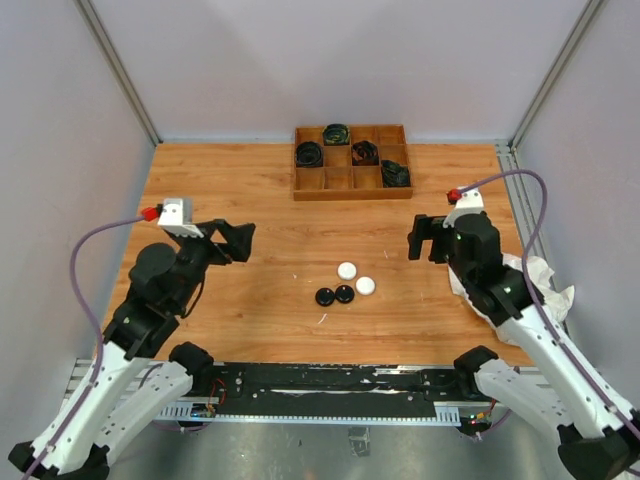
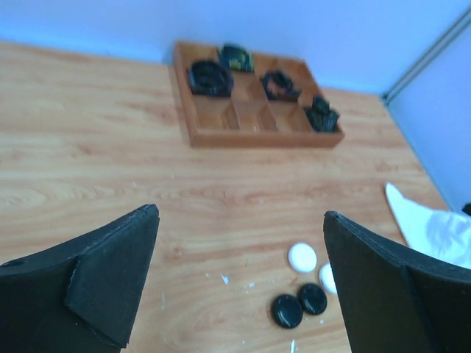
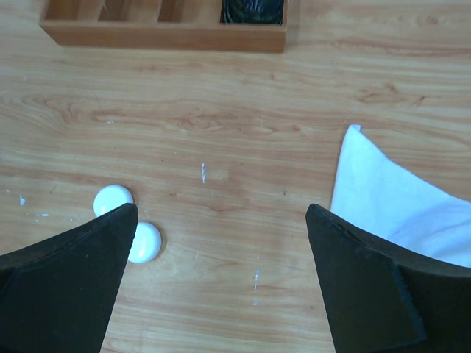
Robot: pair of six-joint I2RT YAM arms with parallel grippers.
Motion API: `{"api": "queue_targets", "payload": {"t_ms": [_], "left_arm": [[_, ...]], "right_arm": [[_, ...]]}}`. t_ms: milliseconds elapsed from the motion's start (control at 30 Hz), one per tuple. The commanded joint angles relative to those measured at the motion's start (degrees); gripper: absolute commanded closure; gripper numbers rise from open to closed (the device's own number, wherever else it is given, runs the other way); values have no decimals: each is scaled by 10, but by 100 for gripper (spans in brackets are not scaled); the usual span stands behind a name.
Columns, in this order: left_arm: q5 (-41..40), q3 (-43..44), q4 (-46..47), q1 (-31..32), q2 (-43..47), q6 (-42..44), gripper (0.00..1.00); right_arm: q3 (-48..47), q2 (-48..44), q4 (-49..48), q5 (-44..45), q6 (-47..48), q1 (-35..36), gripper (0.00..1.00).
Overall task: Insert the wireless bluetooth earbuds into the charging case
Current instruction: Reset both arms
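While the left gripper and right gripper hang above the table with jaws spread wide and empty, four round cases lie clustered just below frame centre. The two white cases are upper right and the two black cases sit side by side at lower left. Being round, they show no long axis. The earbuds are too small to make out. A compartment tray holding coiled cables sits upper centre.

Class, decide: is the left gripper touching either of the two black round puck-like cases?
Apart. The top external view shows bare wooden table between the open left gripper and the black round puck-like cases.
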State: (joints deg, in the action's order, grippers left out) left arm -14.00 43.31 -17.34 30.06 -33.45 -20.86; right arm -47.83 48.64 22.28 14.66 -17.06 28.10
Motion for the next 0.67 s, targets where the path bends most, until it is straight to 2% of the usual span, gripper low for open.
{"api": "queue_targets", "payload": {"t_ms": [0, 267, 633], "left_arm": [[-52, 18, -16, -3, 60, 71, 1], [-51, -50, 64, -3, 112, 110, 1], [-51, -65, 63, -4, 98, 124, 1]], "right_arm": [[16, -90, 7, 29, 36, -8, 1], [34, -161, 7, 49, 51, -8, 2], [51, -176, -11, 41, 51, -8, 1]]}}
